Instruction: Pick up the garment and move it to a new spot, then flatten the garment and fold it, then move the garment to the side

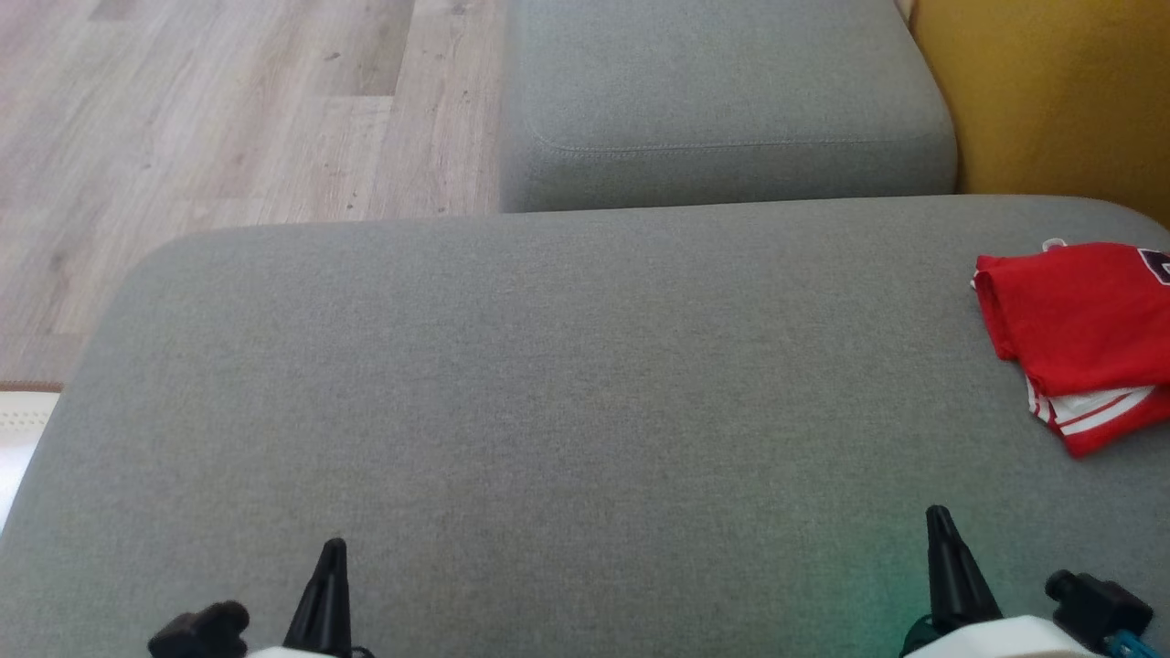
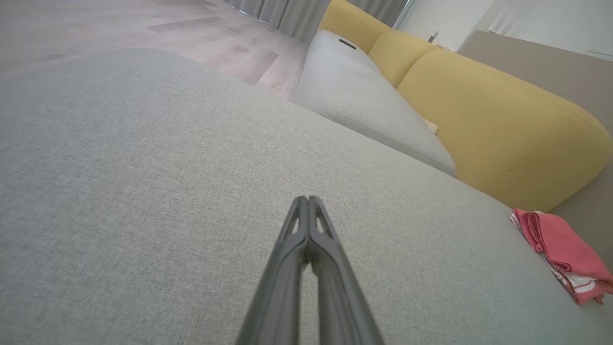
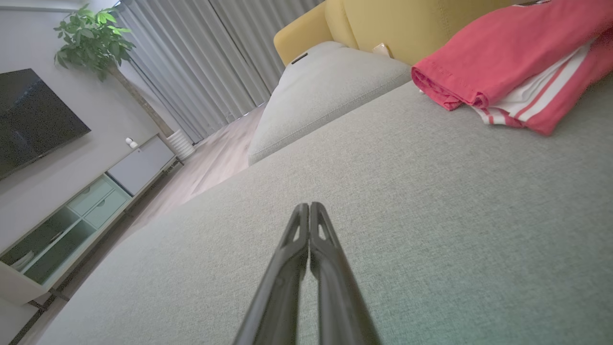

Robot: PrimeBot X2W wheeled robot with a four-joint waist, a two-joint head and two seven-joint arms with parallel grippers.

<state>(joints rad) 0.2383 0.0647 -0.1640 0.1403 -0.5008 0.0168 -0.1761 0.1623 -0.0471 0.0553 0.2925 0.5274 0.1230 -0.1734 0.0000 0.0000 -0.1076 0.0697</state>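
Folded red garment [image 1: 1079,329], white-striped, lies at the right edge of the grey seat cushion [image 1: 548,384], well apart from both grippers. On the left gripper [image 1: 334,546] and right gripper [image 1: 936,514] the fingers are pressed together, holding nothing.

Risk, as I judge it: a nudge could spring the loose fold open or slide the bundle off that edge.

Count: one garment, two grippers, two grey cushions.

Soft even daylight, sharp, wide-angle wrist distortion
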